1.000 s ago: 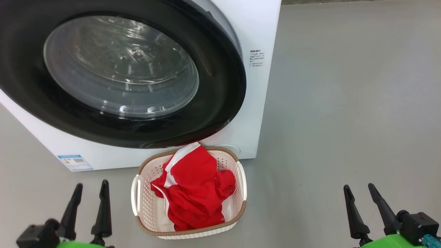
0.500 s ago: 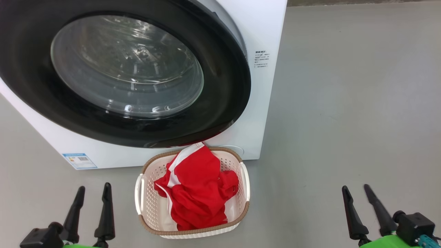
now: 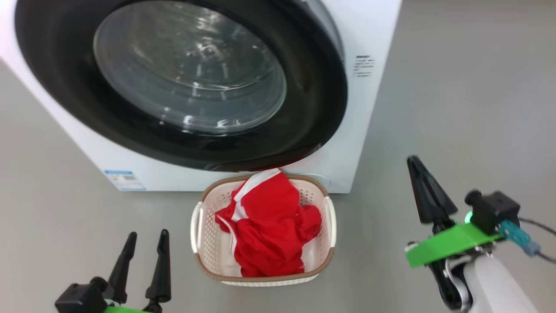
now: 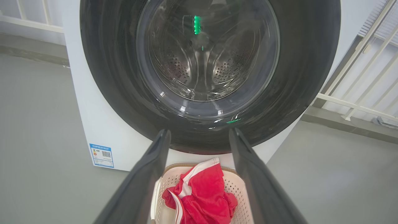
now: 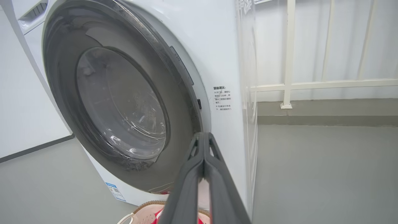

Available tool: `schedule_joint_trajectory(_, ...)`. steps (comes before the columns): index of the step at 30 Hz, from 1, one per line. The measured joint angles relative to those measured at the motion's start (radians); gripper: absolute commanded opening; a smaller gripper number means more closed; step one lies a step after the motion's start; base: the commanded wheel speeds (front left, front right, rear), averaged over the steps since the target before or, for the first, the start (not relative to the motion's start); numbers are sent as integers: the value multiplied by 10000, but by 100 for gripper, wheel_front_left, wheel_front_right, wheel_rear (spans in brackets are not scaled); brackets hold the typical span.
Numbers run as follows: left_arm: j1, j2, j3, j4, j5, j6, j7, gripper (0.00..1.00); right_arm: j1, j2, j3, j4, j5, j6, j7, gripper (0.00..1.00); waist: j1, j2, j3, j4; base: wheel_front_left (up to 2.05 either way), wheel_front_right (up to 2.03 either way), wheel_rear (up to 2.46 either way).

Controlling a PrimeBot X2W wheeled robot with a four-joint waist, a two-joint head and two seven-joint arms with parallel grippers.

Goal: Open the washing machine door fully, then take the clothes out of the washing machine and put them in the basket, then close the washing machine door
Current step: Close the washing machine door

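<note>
1. The washing machine door (image 3: 186, 78) lies against the front of the washing machine (image 3: 373, 34), its glass facing the robot. In the right wrist view its right rim stands a little proud of the white panel, so whether it is latched cannot be told.
2. The clothes (image 3: 269, 226) sit heaped in the basket (image 3: 260, 278), which stands on the floor just below the door's lower rim. The unloading looks done, and closing the door seems to be what remains.
3. The right gripper (image 3: 417, 169) is the nearer one to the door's right rim. The door lies up and to the left of it in the head view, near but apart.
4. Its two fingers are pressed together into one blade, holding nothing and touching nothing. Their long axis points toward the rim's lower right.
5. The left gripper (image 3: 147, 234) sits low, left of the basket, squarely facing the glass. Its fingers are spread wide and empty, well apart from the door.
6. A push with the joined right fingers on the black rim probably suits best.
</note>
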State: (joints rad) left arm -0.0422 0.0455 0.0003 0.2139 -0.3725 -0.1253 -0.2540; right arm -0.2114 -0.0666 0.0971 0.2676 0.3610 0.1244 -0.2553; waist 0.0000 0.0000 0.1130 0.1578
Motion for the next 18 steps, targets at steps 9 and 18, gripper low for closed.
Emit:
schedule_joint_trajectory(9,-435,-17,-407,25,-491,0,0,100,-1912,-286,433,767,59,0,-2,0,0,0,465,806,0,0,0)
schedule_joint_trajectory(18,-926,-38,-926,0,-965,2,0,100,-3145,-606,343,1605,90,0,-2,0,0,0,1193,1492,0,0,0)
